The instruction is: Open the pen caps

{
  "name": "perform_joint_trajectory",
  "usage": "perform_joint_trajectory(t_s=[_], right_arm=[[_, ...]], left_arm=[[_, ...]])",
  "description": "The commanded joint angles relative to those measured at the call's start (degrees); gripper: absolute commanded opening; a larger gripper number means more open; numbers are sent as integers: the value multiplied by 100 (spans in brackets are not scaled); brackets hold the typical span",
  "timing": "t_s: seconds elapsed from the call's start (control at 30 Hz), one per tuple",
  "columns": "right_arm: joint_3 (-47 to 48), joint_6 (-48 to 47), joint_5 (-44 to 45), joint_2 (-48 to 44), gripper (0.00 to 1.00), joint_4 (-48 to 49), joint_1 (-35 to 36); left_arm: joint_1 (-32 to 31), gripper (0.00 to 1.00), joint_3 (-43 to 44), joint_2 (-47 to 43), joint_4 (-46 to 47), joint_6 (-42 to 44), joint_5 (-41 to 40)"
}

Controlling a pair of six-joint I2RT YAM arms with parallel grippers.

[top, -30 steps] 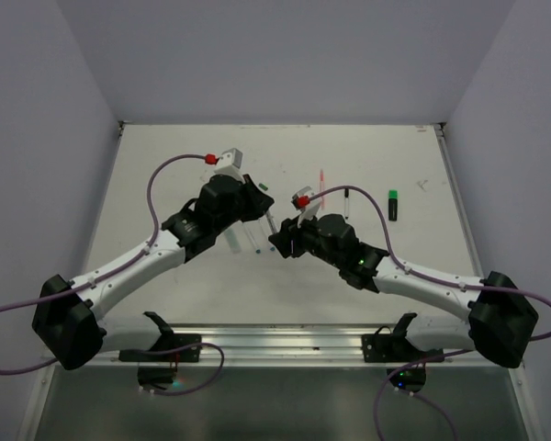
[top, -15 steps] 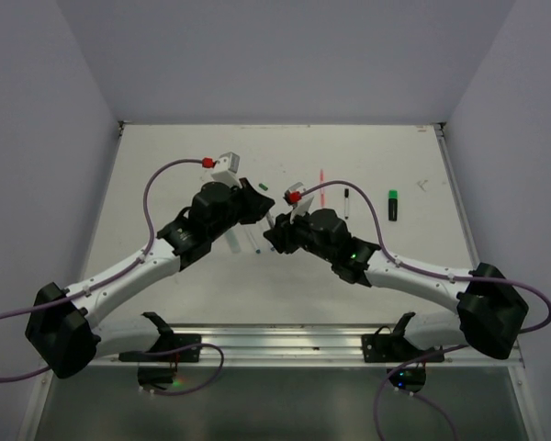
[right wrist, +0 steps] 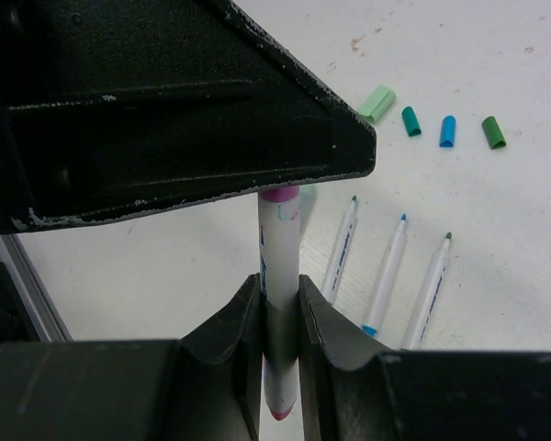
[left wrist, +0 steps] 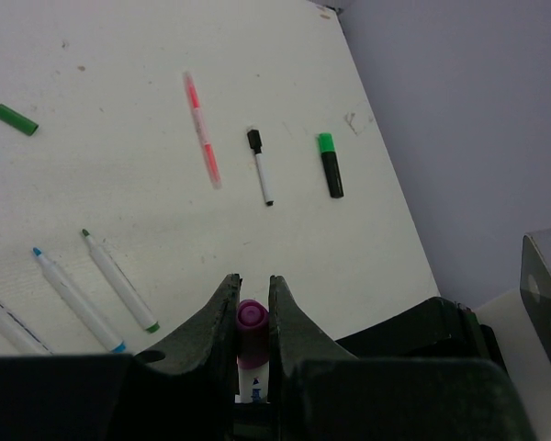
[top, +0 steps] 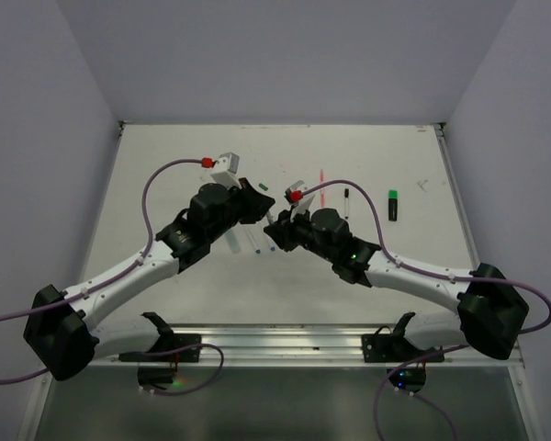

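**Both grippers on one magenta pen, cap on the barrel**

Left wrist view: the left gripper (left wrist: 253, 287) is nearly closed, its fingers pinching the stubby magenta plastic cap (left wrist: 251, 318). The thin white pen barrel (left wrist: 248, 390) sits directly under the cap.

This view also shows the far table items, which the right wrist view misses:
- 1 pink translucent pen (left wrist: 202, 142)
- 1 thin white pen with black cap (left wrist: 260, 167)
- 1 chunky black highlighter with green top (left wrist: 331, 167)

Right wrist view: the right gripper (right wrist: 277, 287) is narrowed tight on the same barrel, lower down. The magenta cap peeks out just under the left gripper's black finger. No gap shows between cap and barrel.

There are 4 loose caps in a row on the white table (right wrist: 496, 55):
- pale green cap (right wrist: 377, 104)
- teal cap (right wrist: 410, 120)
- blue cap (right wrist: 447, 130)
- dark green cap (right wrist: 492, 132)

The left wrist view catches only the dark green cap and a sliver of the blue one at the frame edge.

There are 3 uncapped white pens lying side by side near the caps:
- teal-tipped pen (right wrist: 340, 248)
- blue-tipped pen (right wrist: 386, 271)
- green-tipped pen (right wrist: 432, 285)

The left wrist view shows the blue- and green-tipped ones whole; a third is cut off at the frame edge.

Top view: the two grippers meet at mid-table, tips almost touching. The held pen is mostly hidden and the cap is too small to make out.
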Motion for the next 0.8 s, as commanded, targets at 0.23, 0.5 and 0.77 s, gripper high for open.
perform_joint_trajectory(t_s=[0.23,0.5,0.77], right_arm=[[-806,-146,29,-3,0,-121,22],[-1228,-23,-7,-144,0,37,31],[-1457,12,-7,-310,0,134,31]], left_arm=[[-5,0,858,-402,1501,474,-1058],[4,0,1545,-464,2063,975,-1717],[13,0,1923,-631,2467,1440,-2314]])
